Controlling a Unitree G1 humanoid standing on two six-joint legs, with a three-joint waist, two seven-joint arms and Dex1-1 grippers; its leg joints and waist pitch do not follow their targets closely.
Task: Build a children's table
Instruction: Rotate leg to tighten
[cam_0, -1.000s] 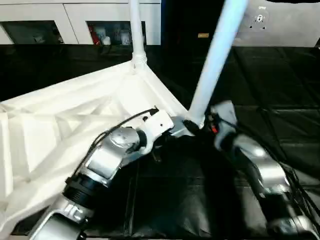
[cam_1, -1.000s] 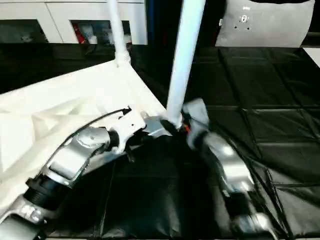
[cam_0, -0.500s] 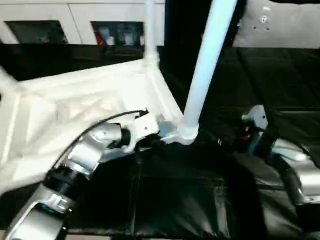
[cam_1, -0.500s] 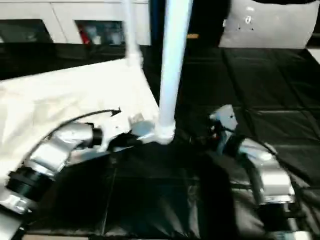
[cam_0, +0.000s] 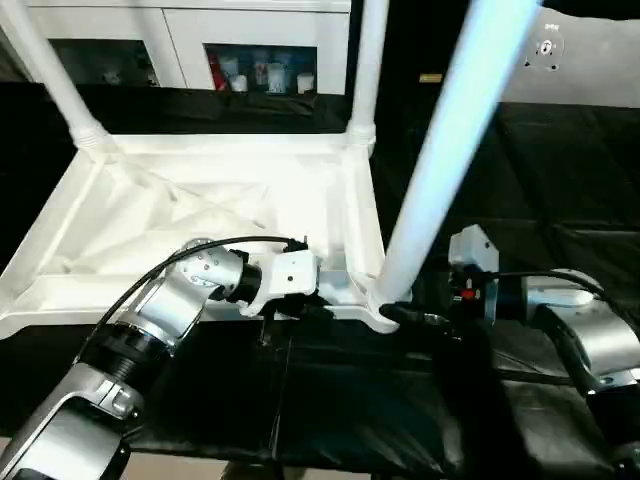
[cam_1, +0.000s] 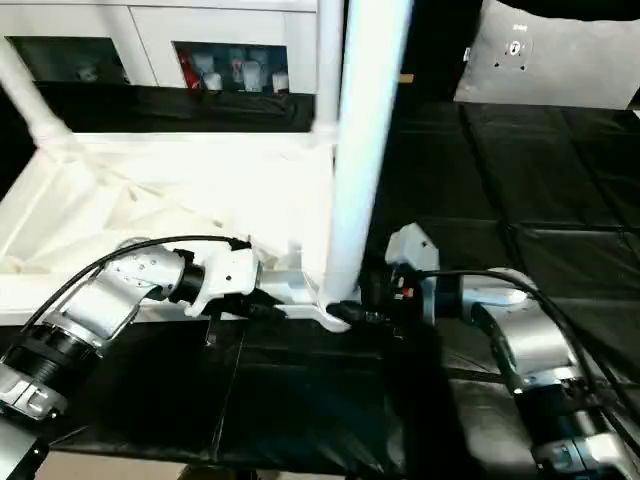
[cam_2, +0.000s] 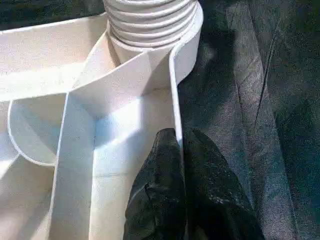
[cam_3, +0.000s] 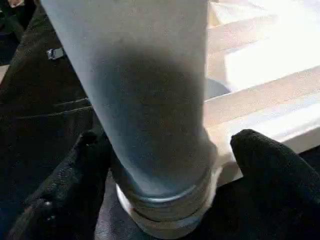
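I see the upturned white plastic children's table (cam_0: 200, 200) on the black quilted work surface (cam_0: 560, 180), its upright tube legs running out past the frame's top. White glass-fronted cabinets (cam_0: 250, 60) stand behind. My left gripper (cam_2: 181, 190) pinches the table's near rim wall; my right gripper (cam_3: 160, 200) is spread around the nearest leg's (cam_0: 440, 150) base, contact unclear

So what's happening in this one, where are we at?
A humanoid robot is assembling a white children's table, which lies upside down on a black work surface. Three legs stand in corner sockets. The left gripper has its jaws shut on the tabletop's thin rim beside the near leg. The right gripper has its jaws open on either side of that leg's base, not clamped.
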